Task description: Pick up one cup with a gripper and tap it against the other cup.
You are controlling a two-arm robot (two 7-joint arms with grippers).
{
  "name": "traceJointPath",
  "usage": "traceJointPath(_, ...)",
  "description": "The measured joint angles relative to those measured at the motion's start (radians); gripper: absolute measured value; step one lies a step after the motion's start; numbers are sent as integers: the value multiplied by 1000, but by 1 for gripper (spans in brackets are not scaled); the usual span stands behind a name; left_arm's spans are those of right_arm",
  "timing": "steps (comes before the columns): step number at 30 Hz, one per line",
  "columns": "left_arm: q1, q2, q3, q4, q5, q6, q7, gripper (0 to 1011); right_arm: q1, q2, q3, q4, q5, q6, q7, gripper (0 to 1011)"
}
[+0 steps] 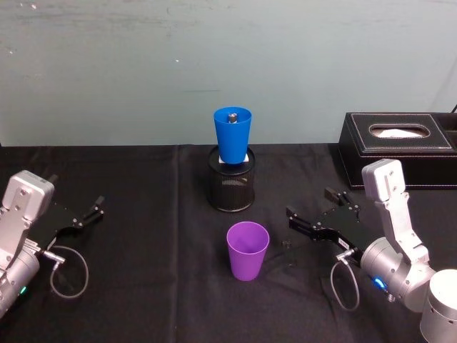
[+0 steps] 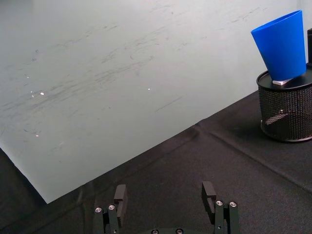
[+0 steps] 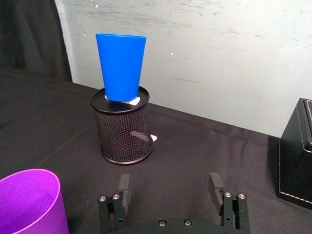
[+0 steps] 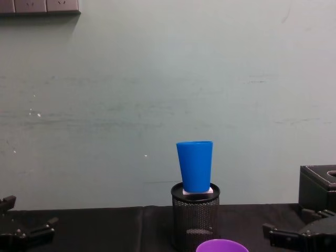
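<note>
**Pre-grasp: both cups untouched, blue one on a tippy perch**

The purple cup (image 1: 248, 249) stands upright on the black-clothed bench (image 1: 143, 286), just in front of the mesh pen holder (image 1: 231, 187). The blue cup (image 1: 233, 134) sits upright on top of that holder, on a small white piece laid on its flat, closed end. The right claw (image 1: 315, 216) hovers near the purple cup, on the side facing the tissue box (image 1: 400, 148), fingers apart and empty. The left claw (image 1: 91, 212) rests well off to the holder's other side, also spread and empty.

Risks, as we judge them:
- The blue cup's raised, narrow seat means a firm tap could knock it off the holder, or tip the holder itself.
- The purple cup tapers; a grip set low may let it slide or tilt.
- A finger catching the rim on approach could topple it toward the holder.

Not clear to us:
- What the small dark object inside the blue cup is.
- What the white piece under the blue cup is, and how securely it lies.
- In the chest view the purple cup is cut off below its rim.
</note>
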Motion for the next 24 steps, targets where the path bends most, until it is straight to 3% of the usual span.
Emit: traceJointPath(24, 0, 0, 0, 0, 0, 0, 0, 1000, 0, 0, 0, 0, 0, 0, 0, 1003)
